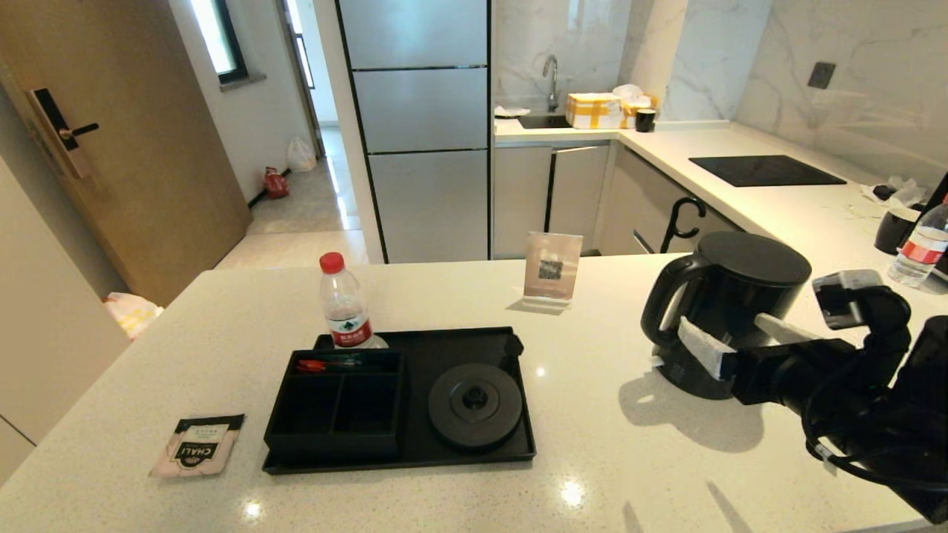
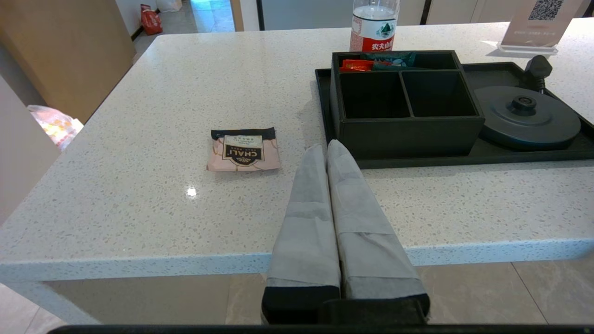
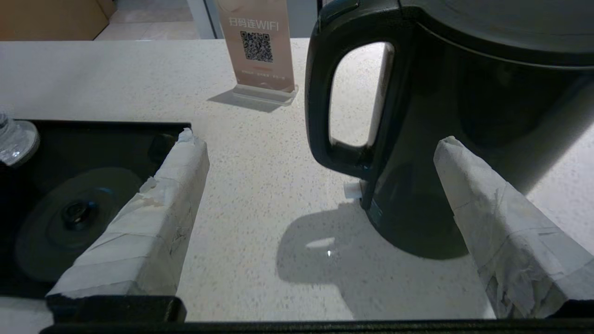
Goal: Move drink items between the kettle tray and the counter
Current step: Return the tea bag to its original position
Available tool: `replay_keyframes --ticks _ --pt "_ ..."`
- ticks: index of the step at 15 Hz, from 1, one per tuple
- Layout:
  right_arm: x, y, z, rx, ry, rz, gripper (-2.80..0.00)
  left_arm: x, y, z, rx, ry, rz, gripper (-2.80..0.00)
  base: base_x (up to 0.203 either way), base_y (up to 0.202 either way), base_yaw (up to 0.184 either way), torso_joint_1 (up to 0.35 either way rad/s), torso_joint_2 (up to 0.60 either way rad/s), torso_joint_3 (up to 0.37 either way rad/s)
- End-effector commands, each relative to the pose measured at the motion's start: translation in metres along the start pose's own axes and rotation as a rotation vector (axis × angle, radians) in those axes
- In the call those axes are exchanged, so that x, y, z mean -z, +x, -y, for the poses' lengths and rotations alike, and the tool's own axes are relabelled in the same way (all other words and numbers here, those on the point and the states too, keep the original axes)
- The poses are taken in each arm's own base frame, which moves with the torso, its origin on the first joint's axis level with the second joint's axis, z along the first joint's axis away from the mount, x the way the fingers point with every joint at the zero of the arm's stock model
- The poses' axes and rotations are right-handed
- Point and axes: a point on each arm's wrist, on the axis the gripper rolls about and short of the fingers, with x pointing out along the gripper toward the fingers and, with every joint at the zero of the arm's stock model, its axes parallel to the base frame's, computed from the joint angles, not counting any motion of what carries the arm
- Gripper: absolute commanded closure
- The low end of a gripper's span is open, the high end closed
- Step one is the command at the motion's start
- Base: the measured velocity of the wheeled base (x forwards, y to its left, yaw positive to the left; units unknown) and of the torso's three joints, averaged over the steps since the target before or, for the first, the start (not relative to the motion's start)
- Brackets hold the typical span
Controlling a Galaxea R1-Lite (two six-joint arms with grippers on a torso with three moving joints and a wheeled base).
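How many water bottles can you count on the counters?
2: one red-capped water bottle stands at the kettle tray's far left corner; another water bottle stands at the far right, partly cut off.

Glossy speckled stone counter [image 1: 607, 444], matt black kettle [image 1: 733, 311], clear plastic bottle [image 1: 344, 307].

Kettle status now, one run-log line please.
kettle: on counter, off round base | right pincer: open, near handle | left pincer: shut, idle at counter edge | tea sachet: on counter
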Motion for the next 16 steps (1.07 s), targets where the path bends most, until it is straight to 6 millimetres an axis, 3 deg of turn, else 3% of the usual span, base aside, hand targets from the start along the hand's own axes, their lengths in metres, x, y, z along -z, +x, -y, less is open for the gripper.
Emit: replay_keyframes --ticks 1,4,6,8,13,16 --pt "-0.017 -0.014 0.002 -0.006 0.010 0.040 0.00 0.000 0.000 0.000 -0.002 0.000 0.001 0.00 0.000 0.000 0.000 0.000 0.00 0.000" --pt "-0.050 -0.052 0.008 -0.008 0.024 0.061 0.00 0.000 0.000 0.000 0.000 0.001 0.001 0.00 0.000 0.000 0.000 0.000 0.00 0.000" --pt "-0.075 -0.096 0.016 0.033 0.029 0.064 0.00 0.000 0.000 0.000 -0.001 0.001 0.000 0.00 0.000 0.000 0.000 0.000 0.00 0.000" --pt "-0.087 -0.144 0.027 0.091 0.031 0.054 0.00 0.000 0.000 0.000 0.000 0.000 0.001 0.00 0.000 0.000 0.000 0.000 0.00 0.000" --pt "-0.087 -0.250 0.042 0.407 0.046 0.051 0.00 0.000 0.000 0.000 0.000 0.001 0.002 0.00 0.000 0.000 0.000 0.000 0.00 0.000" --pt "-0.056 -0.310 0.029 0.481 0.057 0.063 0.00 0.000 0.000 0.000 -0.002 0.000 0.001 0.00 0.000 0.000 0.000 0.000 0.00 0.000"
